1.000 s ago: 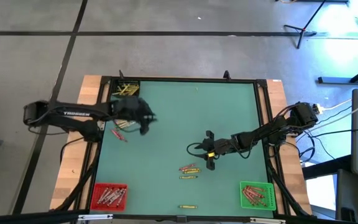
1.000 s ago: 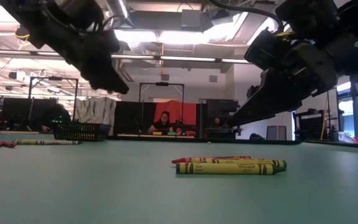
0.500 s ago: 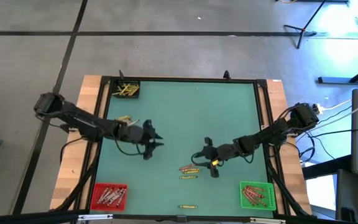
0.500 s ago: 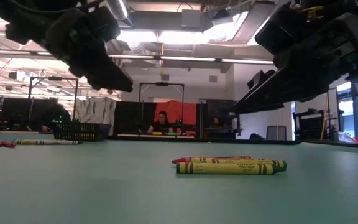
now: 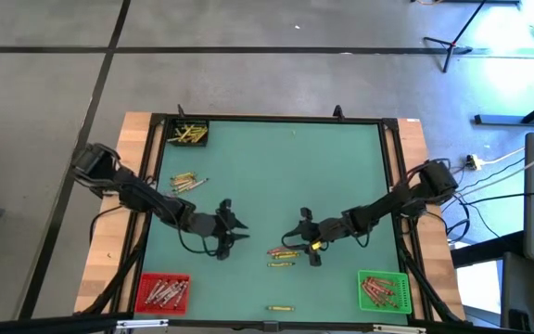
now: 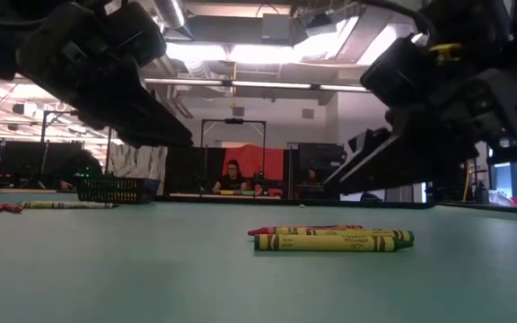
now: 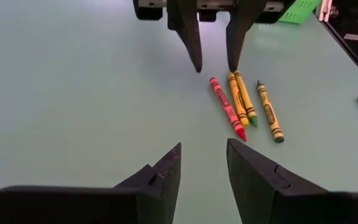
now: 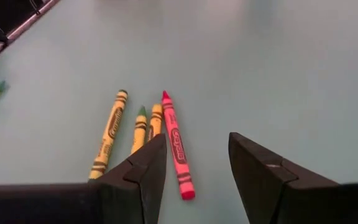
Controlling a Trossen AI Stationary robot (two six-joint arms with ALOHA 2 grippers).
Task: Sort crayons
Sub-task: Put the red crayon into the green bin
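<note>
While four crayons point(image 7: 244, 106) are lying bunched mid-bench point(image 5: 276, 167), left gripper point(image 5: 233, 230) and right gripper point(image 5: 302, 237) are hovering either side, seemingly just above, fingers apart, empty.

on the tabletop point(image 5: 267, 167) a cluster of crayons point(image 5: 283, 252) lies at the middle of the near half, between the two tools. the left tool point(image 5: 233, 229) is just to the cluster's left, the right tool point(image 5: 306, 243) just to its right, facing each other. one lone crayon point(image 5: 280, 307) lies nearer the front edge. bins sit in the front left corner point(image 5: 163, 292), the front right corner point(image 5: 383, 290) and the back left corner point(image 5: 189, 133), each with crayons inside. more loose crayons point(image 5: 185, 181) lie near the left edge.
</note>
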